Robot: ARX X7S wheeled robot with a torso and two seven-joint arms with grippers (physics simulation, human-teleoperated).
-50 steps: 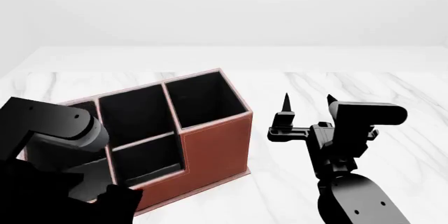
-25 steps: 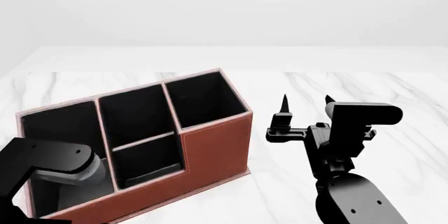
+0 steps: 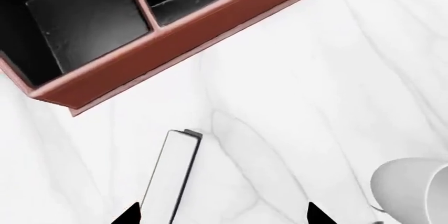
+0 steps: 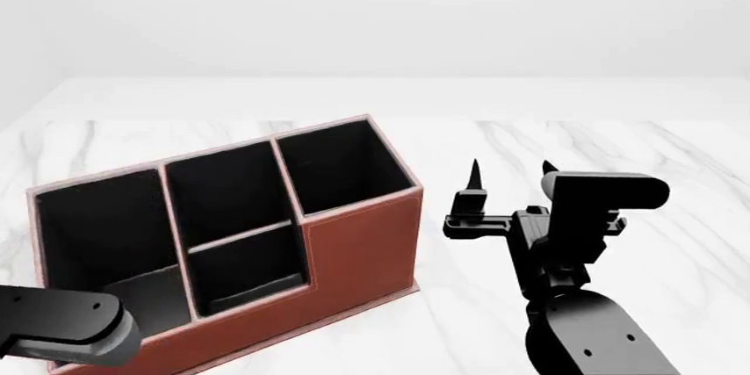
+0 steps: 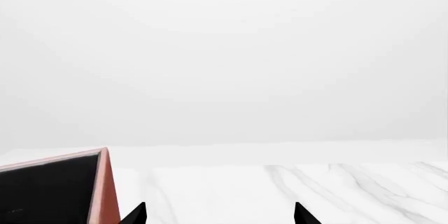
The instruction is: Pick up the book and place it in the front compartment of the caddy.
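The reddish-brown caddy point(image 4: 351, 243) with black cells stands left of centre on the marble table. In the left wrist view the caddy point(image 3: 175, 40) is across the far side. In that view the thin black book point(image 3: 171, 177), white page edges showing, is on the table between the caddy and my left gripper point(image 3: 222, 217). That gripper is open and empty, and the book is just inside one fingertip point(image 3: 129, 216). The book is out of sight in the head view. My right gripper point(image 4: 511, 173) is open and empty, pointing up, right of the caddy; it also shows in the right wrist view point(image 5: 218, 217).
A white mug point(image 3: 413, 192) stands on the table beside my left gripper, on the side away from the book. My left arm point(image 4: 59, 335) is at the head view's lower left corner, in front of the caddy. The caddy's corner point(image 5: 105, 192) shows in the right wrist view.
My left arm has dropped toward the head view's lower left corner, uncovering the caddy's left cells. The right arm has barely moved.
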